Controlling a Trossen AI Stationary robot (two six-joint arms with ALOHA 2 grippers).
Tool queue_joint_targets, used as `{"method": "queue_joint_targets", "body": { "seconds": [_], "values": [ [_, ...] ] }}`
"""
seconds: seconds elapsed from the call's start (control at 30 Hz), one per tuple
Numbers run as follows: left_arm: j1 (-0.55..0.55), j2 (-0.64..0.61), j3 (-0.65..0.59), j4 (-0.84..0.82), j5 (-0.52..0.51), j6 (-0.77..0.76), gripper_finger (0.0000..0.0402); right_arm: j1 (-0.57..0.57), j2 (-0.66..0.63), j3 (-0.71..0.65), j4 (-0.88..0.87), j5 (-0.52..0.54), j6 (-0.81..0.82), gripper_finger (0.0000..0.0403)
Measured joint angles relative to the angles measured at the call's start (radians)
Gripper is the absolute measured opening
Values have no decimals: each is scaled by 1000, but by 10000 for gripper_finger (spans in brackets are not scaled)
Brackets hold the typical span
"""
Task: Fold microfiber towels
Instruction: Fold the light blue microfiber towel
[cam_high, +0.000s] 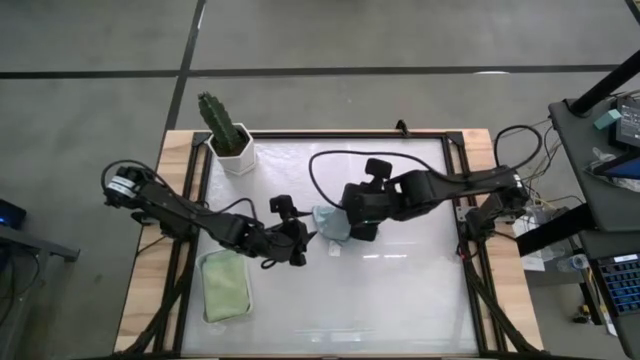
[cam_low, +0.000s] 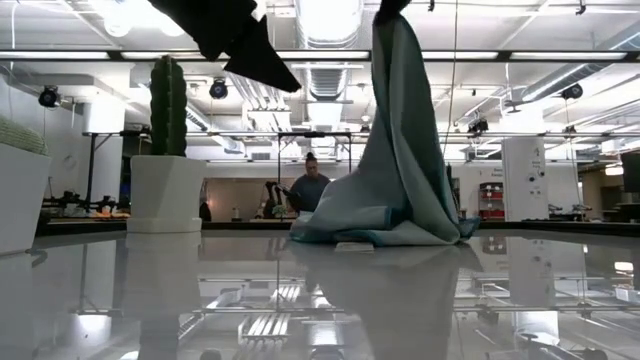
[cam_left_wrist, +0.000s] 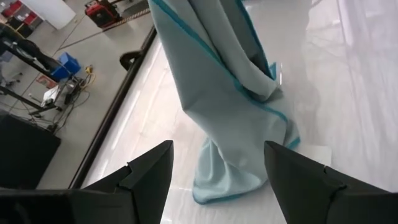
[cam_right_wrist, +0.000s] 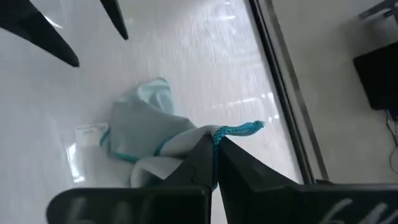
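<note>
Pale blue towel (cam_high: 331, 222) hangs mid-table from my right gripper (cam_right_wrist: 214, 146), whose fingers are pinched tight on its teal-stitched edge, the lower folds pooling on the white tabletop (cam_high: 400, 290). My left gripper (cam_left_wrist: 217, 168) hovers just left of the draped cloth, fingers spread wide, holding nothing. 1 sage green towel (cam_high: 226, 284) lies folded at the near-left.

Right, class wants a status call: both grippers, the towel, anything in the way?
Right gripper shut on pale blue towel, corner lifted, rest dragging on table. Left gripper open beside it, empty. Green towel folded in tray. Cactus pot far off, nothing blocking.
</note>
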Motion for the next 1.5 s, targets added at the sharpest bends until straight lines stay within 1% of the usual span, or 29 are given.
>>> {"method": "queue_joint_targets", "body": {
  "seconds": [0.43, 0.77, 0.87, 1.0, 1.1, 1.17, 1.23, 1.3, 1.43, 1.5],
  "values": [
    [1, 1, 0, 11, 3, 0, 235, -79, 0, -107, 76, -204, -12, 8],
    [1, 1, -5, 21, 2, 0, 235, -125, -2, -167, 96, -291, -12, 8],
    [1, 1, -24, 50, 2, 0, 235, -125, -2, -169, 98, -293, -12, 8],
    [1, 1, -78, 134, 3, 1, 235, -124, -8, -185, 103, -310, 0, 8],
    [1, 1, -111, 177, 12, 1, 235, -124, -24, -228, 139, -323, 15, 8],
    [1, 0, -129, 213, 13, 1, 235, -124, -41, -271, 166, -366, 33, 8],
    [1, 0, -144, 232, 14, 1, 235, -124, -63, -326, 219, -388, 50, 8],
    [1, 0, -147, 239, 15, 1, 235, -124, -86, -376, 258, -397, 63, 8],
    [1, 0, -147, 250, 22, 1, 235, -127, -141, -477, 369, -459, 82, 8],
    [1, 0, -147, 265, 25, 1, 235, -131, -169, -516, 415, -466, 91, 8]
  ]
}}
